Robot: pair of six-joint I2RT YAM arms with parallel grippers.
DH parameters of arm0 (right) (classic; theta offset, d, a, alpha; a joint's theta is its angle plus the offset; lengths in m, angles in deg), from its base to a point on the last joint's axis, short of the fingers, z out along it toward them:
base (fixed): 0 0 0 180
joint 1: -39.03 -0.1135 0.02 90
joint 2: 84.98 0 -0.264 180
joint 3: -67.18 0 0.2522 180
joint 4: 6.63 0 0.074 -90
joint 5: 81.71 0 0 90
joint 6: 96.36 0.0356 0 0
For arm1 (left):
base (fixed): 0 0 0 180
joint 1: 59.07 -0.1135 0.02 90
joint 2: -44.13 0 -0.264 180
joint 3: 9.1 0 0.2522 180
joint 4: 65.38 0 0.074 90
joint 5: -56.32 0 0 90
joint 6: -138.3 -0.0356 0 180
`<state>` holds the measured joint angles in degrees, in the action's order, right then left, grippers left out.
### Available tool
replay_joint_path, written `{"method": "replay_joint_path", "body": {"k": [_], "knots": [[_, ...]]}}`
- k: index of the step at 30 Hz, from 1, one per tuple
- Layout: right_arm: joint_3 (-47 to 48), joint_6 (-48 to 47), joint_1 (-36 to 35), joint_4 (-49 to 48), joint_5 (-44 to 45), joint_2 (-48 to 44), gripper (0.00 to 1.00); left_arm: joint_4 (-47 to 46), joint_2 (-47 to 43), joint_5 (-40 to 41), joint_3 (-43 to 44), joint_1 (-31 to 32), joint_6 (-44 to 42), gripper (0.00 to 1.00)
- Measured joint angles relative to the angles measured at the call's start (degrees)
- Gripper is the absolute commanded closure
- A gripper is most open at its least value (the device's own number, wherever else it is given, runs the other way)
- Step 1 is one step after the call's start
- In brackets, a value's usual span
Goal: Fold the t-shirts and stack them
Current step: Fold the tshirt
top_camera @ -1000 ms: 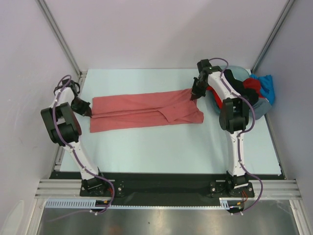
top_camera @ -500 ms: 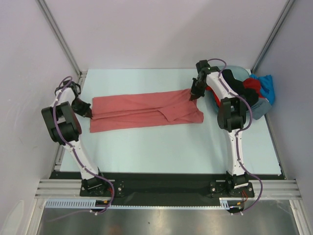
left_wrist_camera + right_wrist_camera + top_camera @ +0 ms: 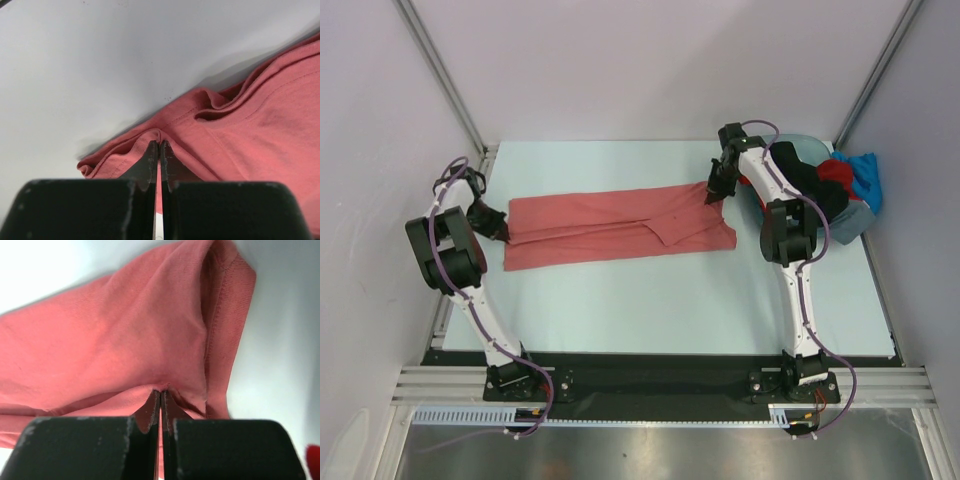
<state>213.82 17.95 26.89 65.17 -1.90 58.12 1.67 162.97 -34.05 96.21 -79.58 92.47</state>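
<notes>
Lying stretched left to right across the middle of the worktop (image 3: 650,300), the salmon-red t-shirt (image 3: 620,225) is flat along most of its length, with a loose flap turned over just right of its middle. The left jaws are clenched on a bunched fold at the shirt's left end (the left wrist view shows the cloth puckered right at their tips). The right jaws are clenched on a ridge of cloth near the right end, just in from the far corner.

Over the last second very little has shifted. The right jaws have crept slightly lower and to the left, while the left jaws have stayed put. The body of the shirt has not moved on the worktop, and the flap lies as it did.

To my eye this is a small adjustment of tension or position, not the fold itself. Both ends are secured, so the shirt looks ready to be lifted or swept over, but the fold is not made yet and nothing has been stacked.

At the far right, well apart from the left jaws and just beyond the right arm (image 3: 790,230), the basin (image 3: 855,222) holds the other shirts: black (image 3: 800,172), red (image 3: 836,172) and blue (image 3: 866,176), all unfolded.
</notes>
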Motion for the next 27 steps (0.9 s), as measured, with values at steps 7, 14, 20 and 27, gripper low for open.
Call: {"method": "replay_joint_path", "body": {"k": [7, 14, 20, 27], "knots": [[1.4, 0.0, 0.0, -0.1, 0.0, 1.1, 1.0, 0.0, 0.3, 0.0, 0.0, 0.0, 0.0, 1.0], [1.5, 0.0, 0.0, 0.0, 0.4, 1.2, 1.0, 0.0, 1.0, 0.0, 0.5, 0.0, 0.4, 1.0], [1.5, -0.5, 0.0, -0.1, 1.6, 1.7, 0.99, 0.0, 1.0, 0.2, 0.9, 0.0, 0.3, 0.84], [2.5, 0.7, 0.3, -0.1, 1.7, 1.7, 0.59, -0.5, -1.1, 3.8, 1.1, 0.0, -1.4, 0.47]]}}
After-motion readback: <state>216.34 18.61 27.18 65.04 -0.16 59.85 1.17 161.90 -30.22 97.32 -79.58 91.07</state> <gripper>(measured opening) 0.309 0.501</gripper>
